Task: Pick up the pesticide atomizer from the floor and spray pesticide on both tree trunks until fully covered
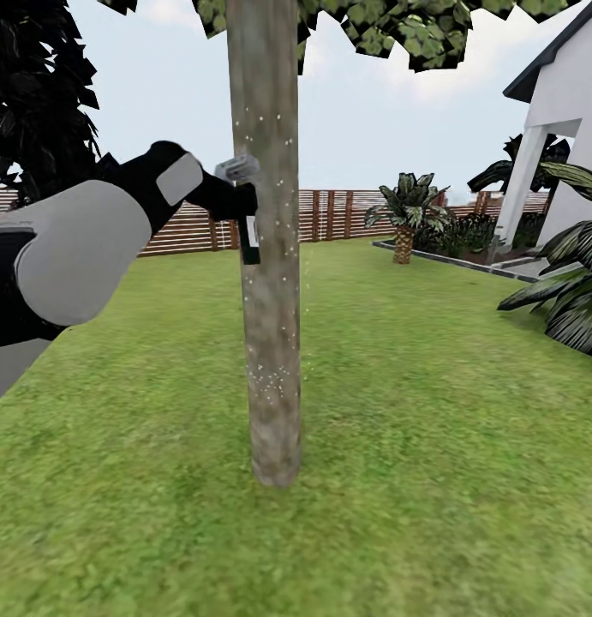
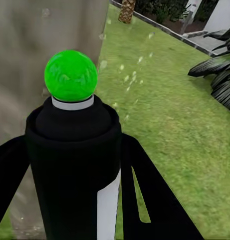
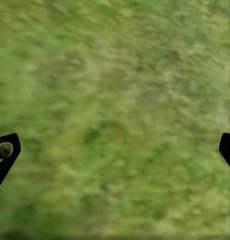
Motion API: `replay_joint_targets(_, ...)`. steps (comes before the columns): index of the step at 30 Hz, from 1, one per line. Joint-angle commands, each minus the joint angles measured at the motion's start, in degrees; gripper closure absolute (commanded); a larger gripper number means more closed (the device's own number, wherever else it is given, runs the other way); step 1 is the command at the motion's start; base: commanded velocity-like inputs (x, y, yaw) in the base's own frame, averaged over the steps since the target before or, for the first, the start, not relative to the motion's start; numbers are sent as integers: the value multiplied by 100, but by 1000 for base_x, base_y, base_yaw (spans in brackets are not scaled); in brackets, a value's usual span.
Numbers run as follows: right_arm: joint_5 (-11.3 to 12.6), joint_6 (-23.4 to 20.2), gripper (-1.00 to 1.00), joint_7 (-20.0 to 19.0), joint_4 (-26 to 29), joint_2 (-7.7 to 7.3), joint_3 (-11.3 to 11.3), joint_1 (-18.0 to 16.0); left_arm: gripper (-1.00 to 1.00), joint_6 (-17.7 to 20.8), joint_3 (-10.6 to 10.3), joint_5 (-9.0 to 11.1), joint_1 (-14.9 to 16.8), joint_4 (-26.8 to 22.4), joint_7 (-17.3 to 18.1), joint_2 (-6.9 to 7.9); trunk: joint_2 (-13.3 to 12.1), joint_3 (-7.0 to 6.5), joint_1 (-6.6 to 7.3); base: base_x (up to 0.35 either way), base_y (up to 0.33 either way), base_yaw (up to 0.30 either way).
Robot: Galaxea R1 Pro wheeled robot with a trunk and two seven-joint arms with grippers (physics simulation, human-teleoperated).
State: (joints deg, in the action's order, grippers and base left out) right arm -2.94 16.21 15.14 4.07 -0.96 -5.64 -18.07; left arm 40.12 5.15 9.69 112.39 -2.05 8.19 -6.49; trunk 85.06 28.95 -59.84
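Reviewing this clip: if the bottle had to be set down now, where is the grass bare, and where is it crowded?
Bare lawn runs from the trunk back to the fence, and the grass in front of the trunk is bare too. It is crowded along the house, where palm fronds overhang the grass.

My left hand [image 1: 244, 201] grips a matt black atomizer [image 2: 75, 170] with a glossy green cap [image 2: 71, 75]; the tree trunk [image 1: 268, 343] looks rough, mottled bark; the fence [image 1: 330, 214] is slatted wood.

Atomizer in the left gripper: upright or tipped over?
Upright. The atomizer hangs vertically against the tree trunk, gripped by the left gripper.
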Motion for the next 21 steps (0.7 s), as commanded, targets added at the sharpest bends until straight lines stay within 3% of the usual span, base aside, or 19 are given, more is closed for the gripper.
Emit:
replay_joint_targets(1,-31,-3,-100,47,-4,-1,-42,-4,100,-9,57,5,-75,3,-10,1,4,6,1,0,0,0)
replay_joint_targets(5,-31,-3,-100,47,-2,-1,-42,-3,100,-307,45,-16,-593,18,-10,31,4,6,1,0,0,0)
replay_joint_targets(11,-31,-3,-100,46,-2,-1,-42,-5,100,-1549,31,-28,-2199,21,-1,116,4,6,1,0,0,0)
replay_joint_targets(15,-31,-3,-100,47,-2,-1,-42,-4,100,-2064,26,-29,-2863,26,6,125,4,6,1,0,0,0)
replay_joint_targets(16,-31,-3,-100,47,-2,-1,-42,-4,100,-2336,24,-29,-3207,29,7,125,4,6,1,0,0,0)
replay_joint_targets(20,-36,-3,-100,50,-8,-1,-37,-3,100,-2951,22,-29,-3828,33,10,130,4,6,1,0,0,0)
replay_joint_targets(21,-38,-3,-100,50,-44,-1,-35,-3,100,-3086,18,-29,-4111,32,13,126,4,6,1,0,0,0)
